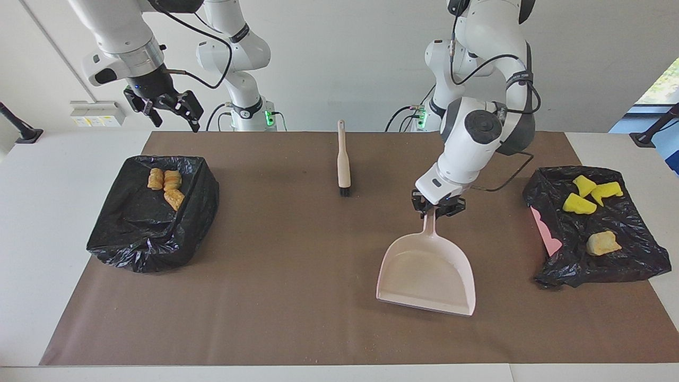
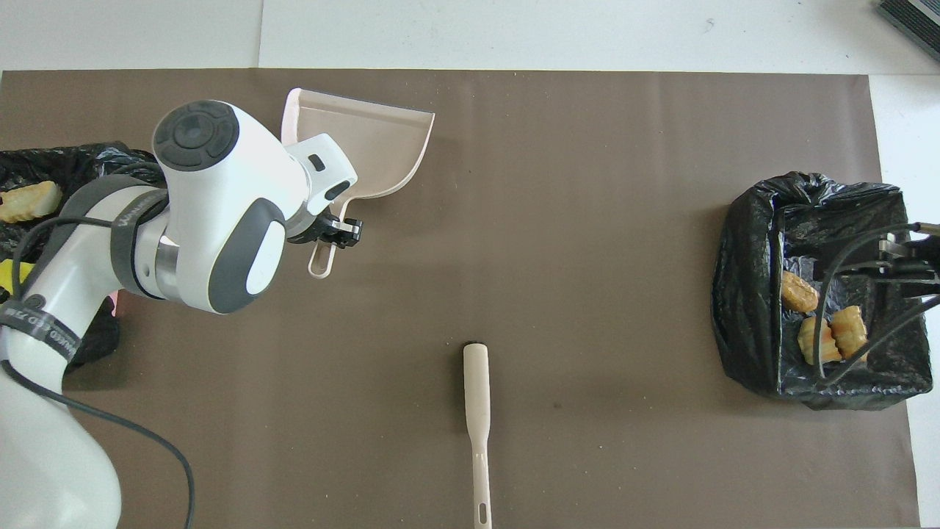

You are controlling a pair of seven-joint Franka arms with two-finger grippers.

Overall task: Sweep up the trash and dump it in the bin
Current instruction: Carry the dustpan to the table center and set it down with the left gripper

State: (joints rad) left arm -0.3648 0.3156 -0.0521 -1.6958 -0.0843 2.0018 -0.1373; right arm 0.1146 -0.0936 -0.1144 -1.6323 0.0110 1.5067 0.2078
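Note:
My left gripper (image 1: 438, 208) (image 2: 334, 235) is shut on the handle of the pale pink dustpan (image 1: 427, 271) (image 2: 361, 141). The empty pan lies low and flat over the brown mat, mouth pointing away from the robots. The trash sits in two black-bagged bins. The bin (image 1: 631, 254) at the left arm's end holds yellow sponge wedges (image 1: 578, 204) and a beige chunk (image 1: 602, 243) (image 2: 28, 200). The other bin (image 1: 148, 233) (image 2: 749, 294) holds golden-brown pastry pieces (image 1: 165, 185) (image 2: 822, 330). My right gripper (image 1: 171, 110) hangs open and empty over the table edge beside that bin.
A beige hand brush (image 1: 344, 159) (image 2: 477, 411) lies on the mat between the arm bases, bristles pointing away from the robots. A pink wall (image 1: 543, 233) shows under the bag at the left arm's end. Fine crumbs dot the mat.

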